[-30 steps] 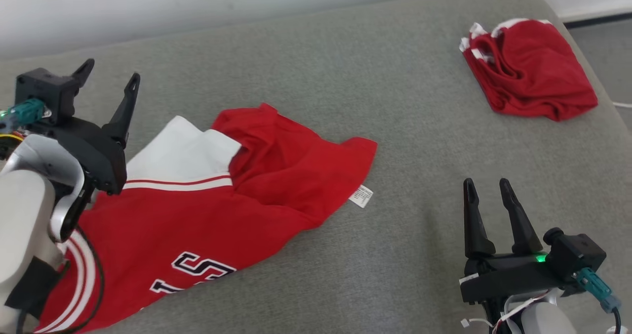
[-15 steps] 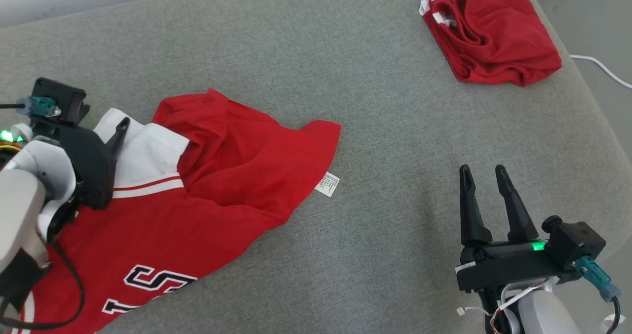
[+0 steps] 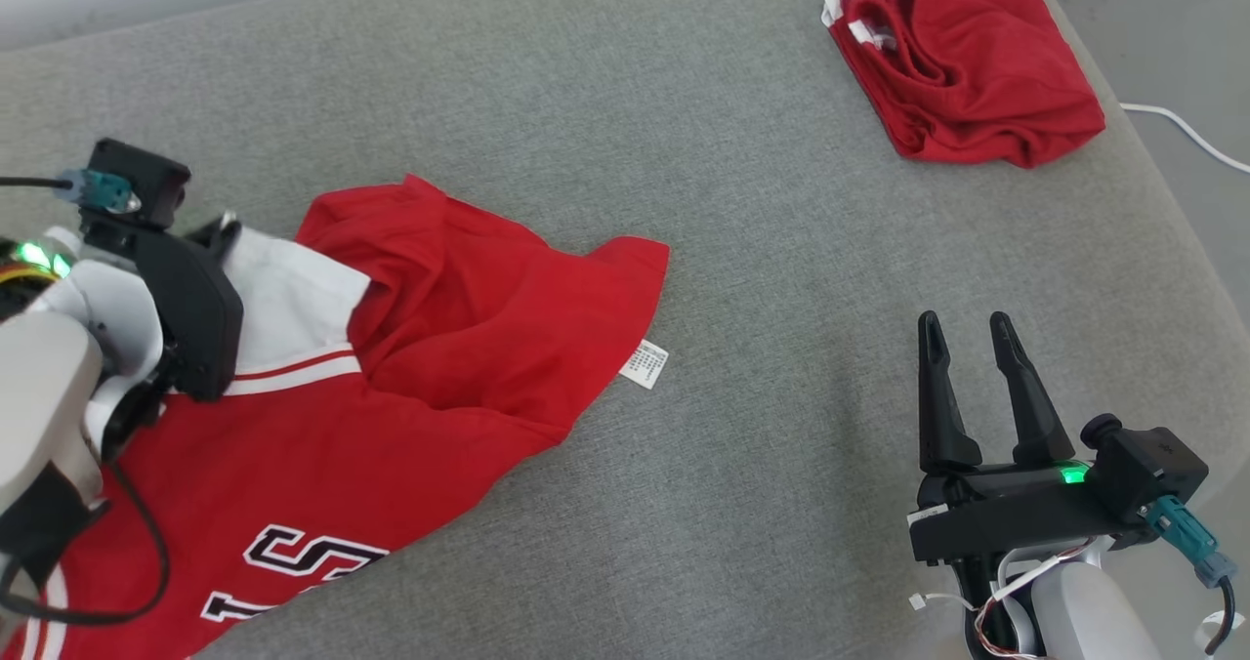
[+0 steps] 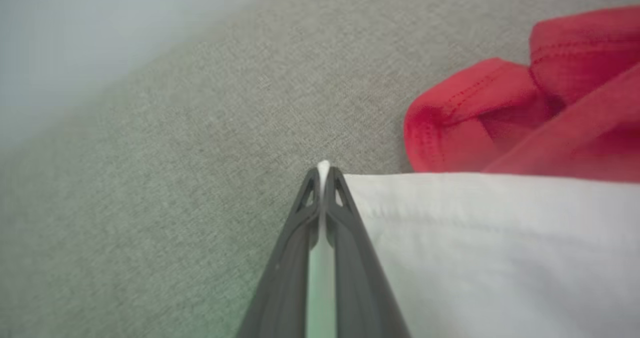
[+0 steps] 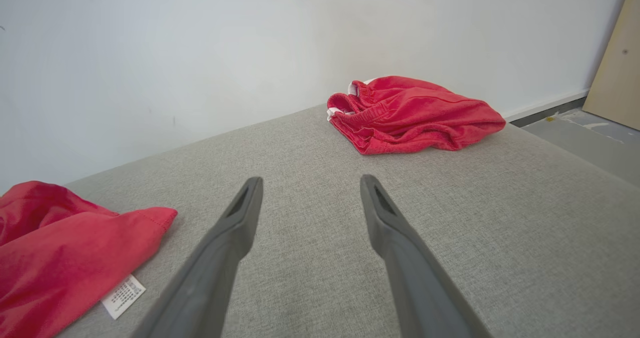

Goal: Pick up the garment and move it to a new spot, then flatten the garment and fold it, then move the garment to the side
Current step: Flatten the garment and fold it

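The garment [image 3: 439, 348] is a red jersey with a white panel and dark lettering, lying crumpled on the left half of the grey cushion [image 3: 684, 103]. My left gripper [image 3: 227, 226] is at the far edge of the white panel. In the left wrist view the left gripper [image 4: 324, 170] is shut, with a thin strip of the white cloth [image 4: 475, 238] pinched between its fingers. My right gripper [image 3: 967, 323] hovers open at the lower right, well clear of the jersey. Between the right gripper's [image 5: 310, 180] fingers there is only bare cushion, and the jersey's red hem [image 5: 60, 248] lies to its left.
A second red garment [image 3: 967, 74] lies bunched at the cushion's far right corner, also seen as a red garment [image 5: 415, 113] near the wall. A white label [image 3: 645, 364] sticks out from the jersey's hem. A white cable [image 3: 1182, 133] runs over the floor past the right edge.
The head camera tilted down. My left gripper came down onto the white panel's edge and went from open to shut on it. The right gripper stayed open and hardly moved.
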Tool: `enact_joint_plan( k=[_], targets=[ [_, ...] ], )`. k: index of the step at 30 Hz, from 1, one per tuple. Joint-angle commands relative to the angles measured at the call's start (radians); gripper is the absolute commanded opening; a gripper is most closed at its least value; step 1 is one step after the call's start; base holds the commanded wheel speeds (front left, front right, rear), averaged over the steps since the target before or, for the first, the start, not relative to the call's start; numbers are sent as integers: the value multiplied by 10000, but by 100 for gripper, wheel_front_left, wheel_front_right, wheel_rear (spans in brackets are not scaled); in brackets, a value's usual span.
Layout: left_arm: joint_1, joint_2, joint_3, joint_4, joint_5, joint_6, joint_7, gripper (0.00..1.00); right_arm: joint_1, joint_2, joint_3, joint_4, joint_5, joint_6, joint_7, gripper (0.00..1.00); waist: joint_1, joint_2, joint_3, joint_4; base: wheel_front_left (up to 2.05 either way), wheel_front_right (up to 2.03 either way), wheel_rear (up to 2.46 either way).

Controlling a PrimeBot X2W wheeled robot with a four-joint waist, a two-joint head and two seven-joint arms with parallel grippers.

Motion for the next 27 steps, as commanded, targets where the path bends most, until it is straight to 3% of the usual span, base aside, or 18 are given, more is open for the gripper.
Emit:
enact_joint_plan(
  k=[1,8,15,22,27],
  targets=[
    [-272,16,-5,81,89,21,-358,0,54,8,-43,-4,-110,-27,-44,100,0,-1,-156,144,0,0,0],
    [-1024,-306,93,156,514,21,-2236,0,337,5,-319,52,-318,-27,-44,100,0,-1,-812,781,0,0,0],
    [-593,-210,189,-1424,554,184,-3329,0,879,2,-757,94,-680,-27,-45,100,0,-1,-1723,1916,0,0,0],
    [983,290,369,-4094,54,1081,-3483,0,1279,-1,-1048,45,-935,-27,-45,100,0,-1,-2326,3086,0,0,0],
    [3056,892,465,-6357,-468,2337,-3579,0,1496,-2,-1166,40,-1029,-27,-44,100,0,-1,-2563,3946,0,0,0]
  ],
)
